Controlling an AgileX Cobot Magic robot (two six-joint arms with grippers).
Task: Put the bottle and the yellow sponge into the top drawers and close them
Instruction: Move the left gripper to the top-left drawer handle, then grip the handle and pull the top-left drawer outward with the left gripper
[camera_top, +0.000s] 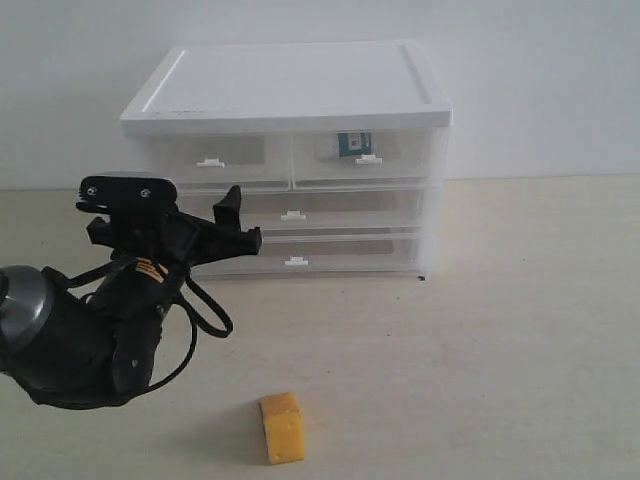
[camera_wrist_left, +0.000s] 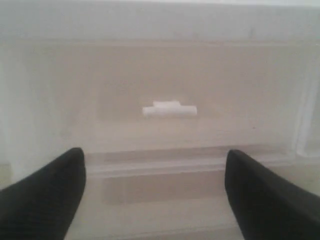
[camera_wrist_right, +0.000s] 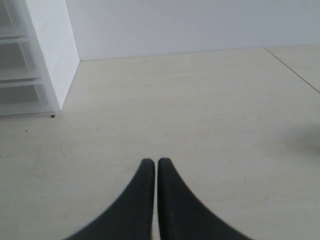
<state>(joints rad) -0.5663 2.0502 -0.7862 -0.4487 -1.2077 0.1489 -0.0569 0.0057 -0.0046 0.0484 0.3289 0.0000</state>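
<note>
The left gripper (camera_top: 241, 220) hovers before the left part of the drawer cabinet (camera_top: 290, 85). Its jaws are spread wide and hold nothing, and they face a white handle tab (camera_wrist_left: 169, 109). The yellow sponge (camera_top: 282, 427) lies on the table (camera_top: 520, 330) well in front, its long axis running roughly toward the cabinet, slightly slanted. Both top drawers (camera_top: 210, 160) look pushed in. The bottle (camera_top: 353, 143) sits inside the right one, dark label outward, its axis unclear. The right gripper (camera_wrist_right: 156, 167), jaws pressed together, hangs over the pale tabletop right of the cabinet. A plain white wall (camera_top: 540, 80) stands behind.
</note>
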